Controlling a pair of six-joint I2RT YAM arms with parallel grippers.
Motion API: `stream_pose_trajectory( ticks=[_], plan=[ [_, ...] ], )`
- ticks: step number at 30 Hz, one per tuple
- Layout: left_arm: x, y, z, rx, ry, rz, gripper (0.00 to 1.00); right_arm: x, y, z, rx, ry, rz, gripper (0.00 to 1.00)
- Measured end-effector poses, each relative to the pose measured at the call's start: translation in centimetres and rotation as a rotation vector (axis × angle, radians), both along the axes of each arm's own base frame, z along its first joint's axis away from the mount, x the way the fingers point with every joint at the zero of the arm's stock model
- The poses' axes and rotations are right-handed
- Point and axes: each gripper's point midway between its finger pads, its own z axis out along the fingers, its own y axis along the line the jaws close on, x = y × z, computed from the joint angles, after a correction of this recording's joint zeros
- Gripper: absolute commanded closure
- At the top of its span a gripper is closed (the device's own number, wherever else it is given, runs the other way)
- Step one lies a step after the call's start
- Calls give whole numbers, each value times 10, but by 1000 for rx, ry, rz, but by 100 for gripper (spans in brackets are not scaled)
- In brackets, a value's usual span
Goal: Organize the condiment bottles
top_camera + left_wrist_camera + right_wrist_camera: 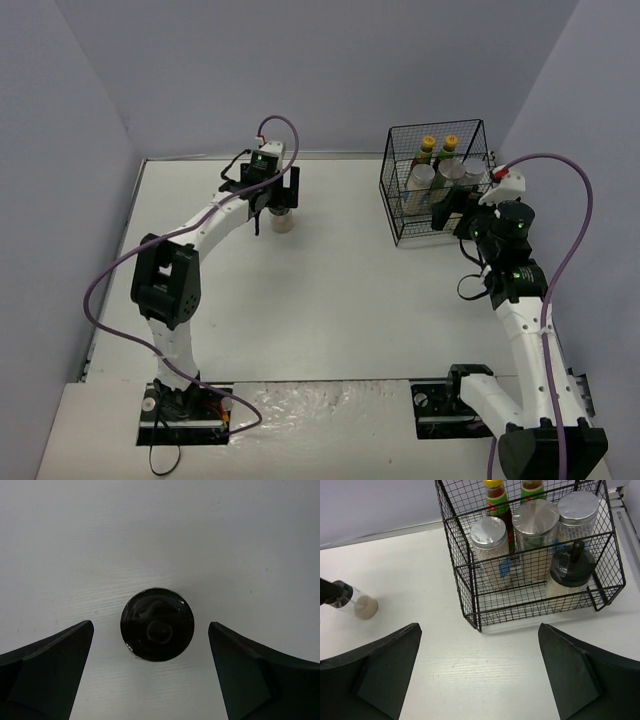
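One black-capped shaker stands alone on the tabletop, upper centre of the overhead frame. The left jaws are spread wide above it, one on either side of its cap and clear of it. The other condiment bottles sit in the wire basket at upper right: two yellow-capped sauce bottles, three silver-lidded jars and a second shaker. The right jaws stand wide and empty before the basket.
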Motion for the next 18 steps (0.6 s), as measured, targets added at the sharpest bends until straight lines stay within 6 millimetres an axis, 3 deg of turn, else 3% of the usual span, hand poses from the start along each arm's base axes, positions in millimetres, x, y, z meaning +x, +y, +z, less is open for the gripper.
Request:
stream_pose_trajectory(
  ticks=[3,6,9,14,18],
  plan=[
    [11,-3,-16,18,20,0,13,-1,5,-1,0,3,26,0],
    [12,-3,-35,44,57,-4,30,-2,7,-1,-2,1,41,0],
    [9,-2,-50,62,93,-11,52,-2,9,-1,-3,3,56,0],
    [5,-1,-53,67,107,-19,92,1,14,-7,1,20,83,0],
    [-17,-2,-53,65,124,-44,99,5,24,-15,0,42,122,0]
  ],
)
